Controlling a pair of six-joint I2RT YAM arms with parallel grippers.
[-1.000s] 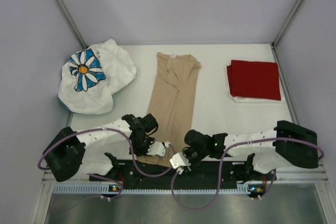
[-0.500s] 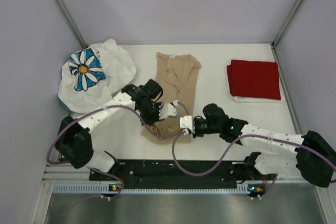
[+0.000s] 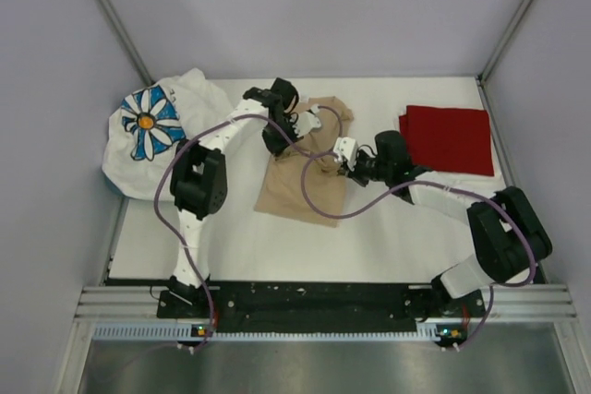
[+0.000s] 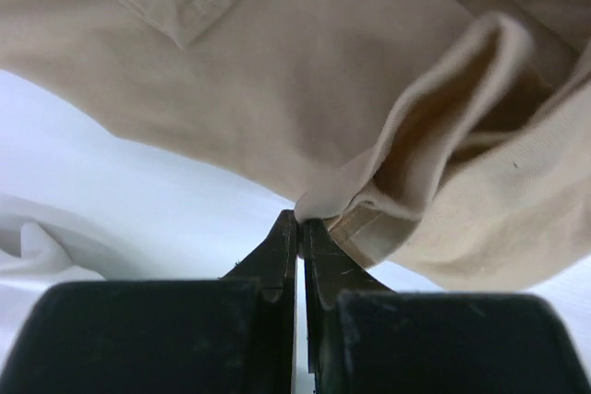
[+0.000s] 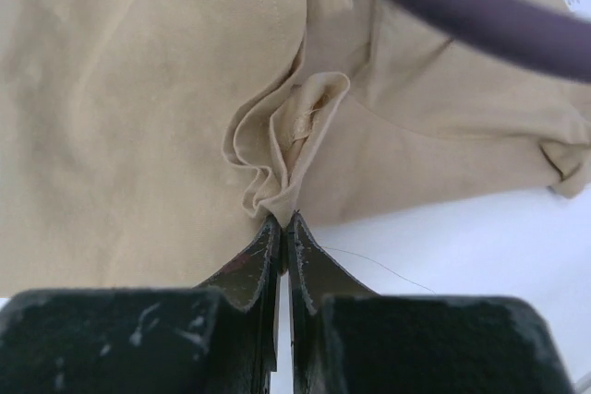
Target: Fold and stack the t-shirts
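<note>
Now pinches the hem of the tan t-shirt (image 3: pixel 300 186) in the left gripper (image 4: pixel 300 219) and the right gripper (image 5: pixel 282 220), jaws closed tight on bunched cloth. Has hauled that hem from the near edge up toward the collar within the last second, doubling the shirt at mid-table. Probably needs only lowering and release to finish this fold. Leaves the daisy t-shirt (image 3: pixel 162 136) crumpled far left, the dark red t-shirt (image 3: pixel 448 138) folded far right.

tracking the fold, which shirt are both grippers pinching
The tan shirt in the middle; the daisy shirt at left and red shirt at right lie untouched.
</note>
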